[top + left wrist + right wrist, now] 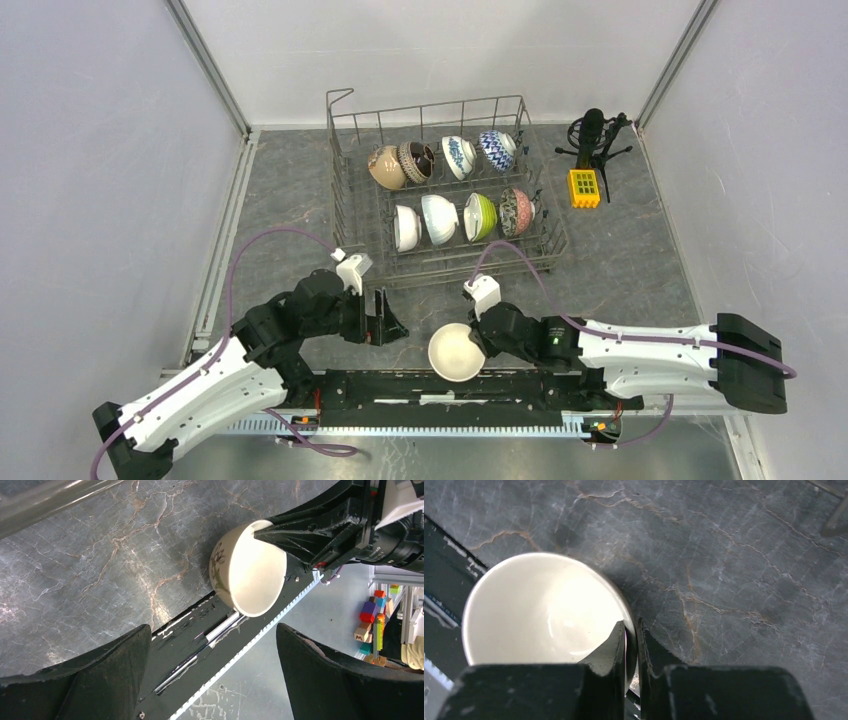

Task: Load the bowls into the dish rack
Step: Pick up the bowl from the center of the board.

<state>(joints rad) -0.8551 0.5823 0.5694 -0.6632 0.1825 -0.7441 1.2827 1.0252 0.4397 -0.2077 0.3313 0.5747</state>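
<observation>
Eight bowls [459, 157]: in dish rack [362, 215]
white bowl [457, 352]: near side of dish rack
right jaws: pinching its rim
left jaws: wide open, empty

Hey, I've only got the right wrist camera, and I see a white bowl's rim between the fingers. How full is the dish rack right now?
Observer: The dish rack holds eight bowls, four in each of two rows.
Operator: And the left gripper?
Observer: The left gripper is open and empty, just left of the white bowl.
Operator: Anything on the bowl's outside?
Observer: The left wrist view shows a dark painted motif on its outer wall.
</observation>
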